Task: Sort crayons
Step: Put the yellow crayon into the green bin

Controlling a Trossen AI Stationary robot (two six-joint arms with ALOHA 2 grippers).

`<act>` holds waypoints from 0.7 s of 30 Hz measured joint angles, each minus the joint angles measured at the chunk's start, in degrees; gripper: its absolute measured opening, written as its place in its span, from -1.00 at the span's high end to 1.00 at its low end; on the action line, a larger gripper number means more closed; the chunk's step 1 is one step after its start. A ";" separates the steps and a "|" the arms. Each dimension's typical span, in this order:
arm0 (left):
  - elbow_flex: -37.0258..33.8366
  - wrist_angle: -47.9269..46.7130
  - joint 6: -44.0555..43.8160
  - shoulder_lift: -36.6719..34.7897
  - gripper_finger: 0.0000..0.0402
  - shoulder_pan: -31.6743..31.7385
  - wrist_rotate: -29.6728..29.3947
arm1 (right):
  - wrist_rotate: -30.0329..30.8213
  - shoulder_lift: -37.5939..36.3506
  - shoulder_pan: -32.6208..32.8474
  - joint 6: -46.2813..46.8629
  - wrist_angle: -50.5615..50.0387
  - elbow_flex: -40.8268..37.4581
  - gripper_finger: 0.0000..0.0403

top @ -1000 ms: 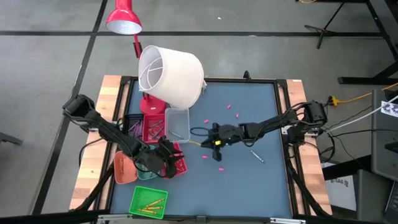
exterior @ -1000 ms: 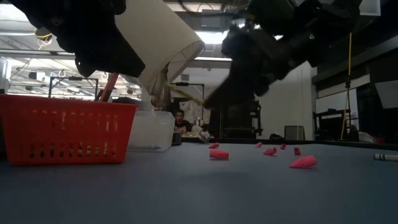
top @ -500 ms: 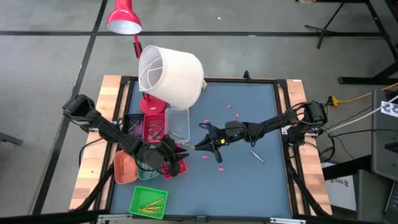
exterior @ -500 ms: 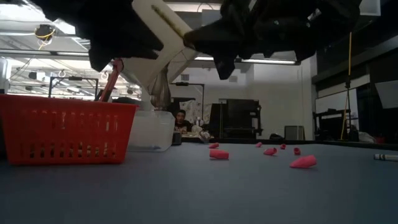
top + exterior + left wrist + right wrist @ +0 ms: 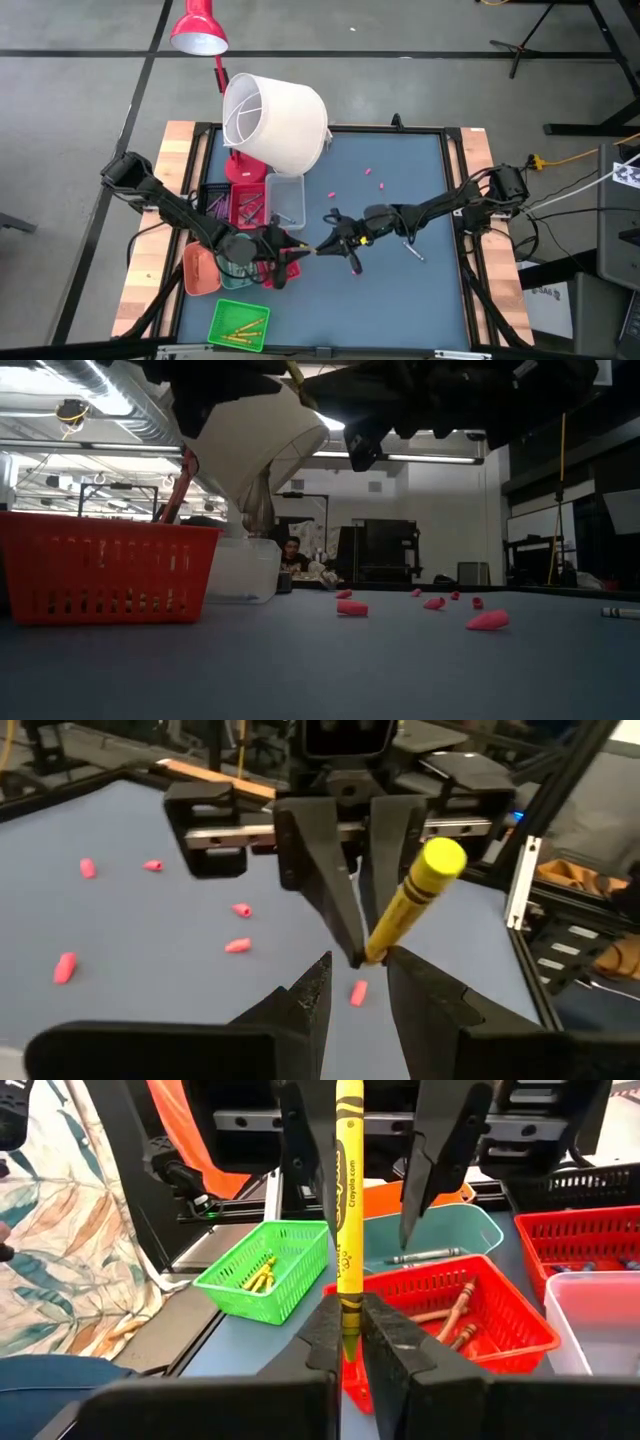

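Crayon (image 5: pixel 349 1210): yellow, label "Crayola" | right pincer (image 5: pixel 347 1325): clamped on its tip | left pincer (image 5: pixel 372 1190): fingers apart around it

Right gripper (image 5: pixel 360 955) pinches yellow crayon (image 5: pixel 412 900) between left gripper (image 5: pixel 358 982) fingers.

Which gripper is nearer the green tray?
Left. The left gripper hangs just up and right of the green tray, open around the yellow crayon. The right gripper, shut on that crayon, is farther toward mid-table.
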 joint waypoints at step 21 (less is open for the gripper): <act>0.00 1.86 0.81 -0.02 0.56 0.56 1.37 | 2.03 0.00 -0.17 -0.02 -0.24 0.00 0.88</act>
